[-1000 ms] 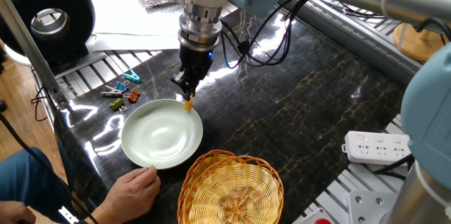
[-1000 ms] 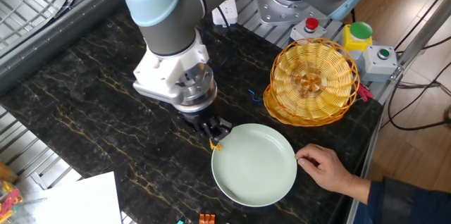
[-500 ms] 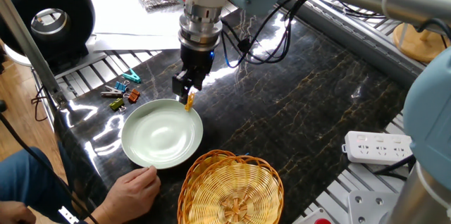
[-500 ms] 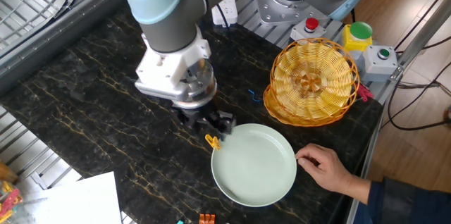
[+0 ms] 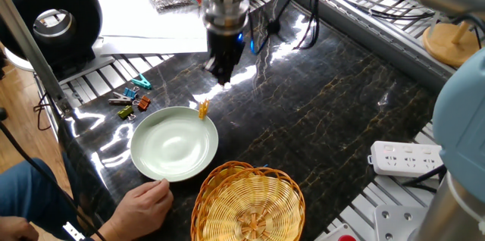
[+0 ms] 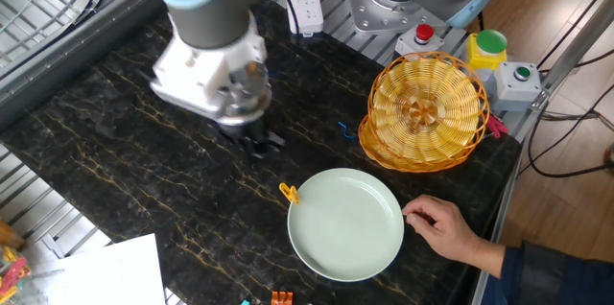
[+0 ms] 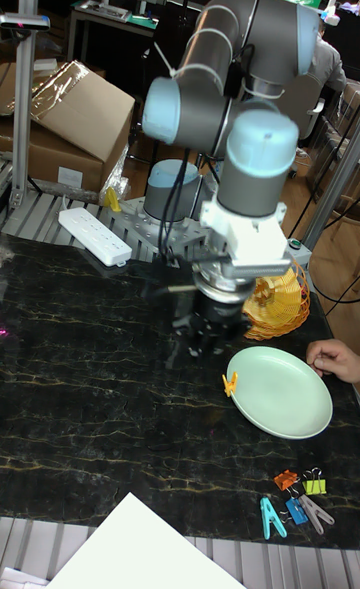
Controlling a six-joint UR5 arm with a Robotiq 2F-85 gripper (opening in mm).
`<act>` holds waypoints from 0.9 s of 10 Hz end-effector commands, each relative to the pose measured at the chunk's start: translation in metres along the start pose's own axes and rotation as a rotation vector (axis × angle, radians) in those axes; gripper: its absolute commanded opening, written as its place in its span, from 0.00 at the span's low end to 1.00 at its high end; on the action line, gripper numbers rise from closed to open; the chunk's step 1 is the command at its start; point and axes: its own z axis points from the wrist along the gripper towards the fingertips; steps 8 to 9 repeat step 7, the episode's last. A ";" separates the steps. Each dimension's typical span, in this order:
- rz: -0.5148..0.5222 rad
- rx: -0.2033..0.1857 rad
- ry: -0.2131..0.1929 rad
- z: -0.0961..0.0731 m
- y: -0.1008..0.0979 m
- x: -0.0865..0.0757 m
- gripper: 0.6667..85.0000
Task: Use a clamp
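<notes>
Clamp-wise, the tiny yellow-orange plastic clip point(image 5: 202, 109) point(image 6: 288, 193) point(image 7: 231, 383) sits pinched upright on the pale green round bowl's point(image 5: 173, 144) point(image 6: 346, 224) point(image 7: 281, 405) rim at about 1 o'clock in one fixed view, while the black two-finger gripper point(image 5: 223, 70) point(image 6: 257, 142) hangs above it holding nothing, too blurred to judge its opening.
</notes>
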 end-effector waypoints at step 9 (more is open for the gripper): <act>0.102 0.055 -0.132 -0.001 -0.061 -0.024 0.01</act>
